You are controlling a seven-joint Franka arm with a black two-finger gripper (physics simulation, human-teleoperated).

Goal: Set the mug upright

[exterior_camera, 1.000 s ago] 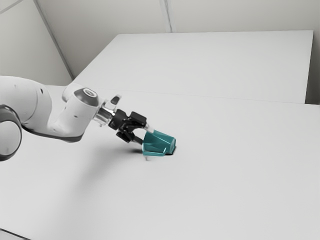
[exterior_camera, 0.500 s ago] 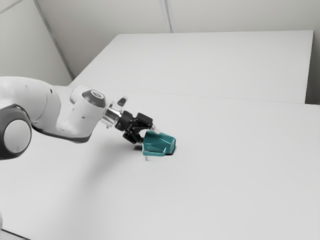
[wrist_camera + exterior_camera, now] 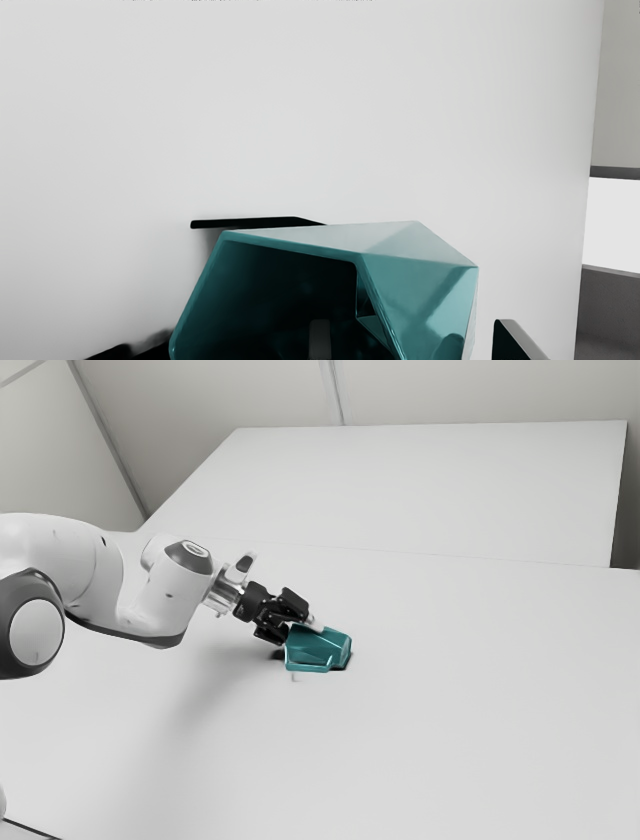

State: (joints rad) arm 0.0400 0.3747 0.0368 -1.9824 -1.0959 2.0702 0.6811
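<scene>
Tipped onto its side, a glossy teal mug (image 3: 322,646) with flat, angular facets lies on a plain white counter (image 3: 450,730). Its mouth faces the arm, and its base points toward the exterior view's right. Seen from the wrist, the mouth is a many-sided opening with a smooth teal rim. The interior is very dark, so what it may contain cannot be made out. Light and shadow cross the mug's outer facets. A thin black strip (image 3: 250,223) shows just beside the mug; what it is cannot be told.

A white robot arm (image 3: 90,575) comes in from the exterior view's left, bends at its joints and slopes down toward the mug, casting a soft grey shadow over the counter. At its end, the black pincer (image 3: 301,633) is tilted, reaching forward and down to the mug's mouth end.

The pincer is open wide, its two fingers well apart, and it has hold of nothing. In the wrist view one fingertip (image 3: 320,340) lines up with the dark mouth; how far inside it reaches, if at all, is unclear. The other finger stands outside the mug, past its faceted wall, with a gap between them. One side wall of the mug lies between the two fingers.
</scene>
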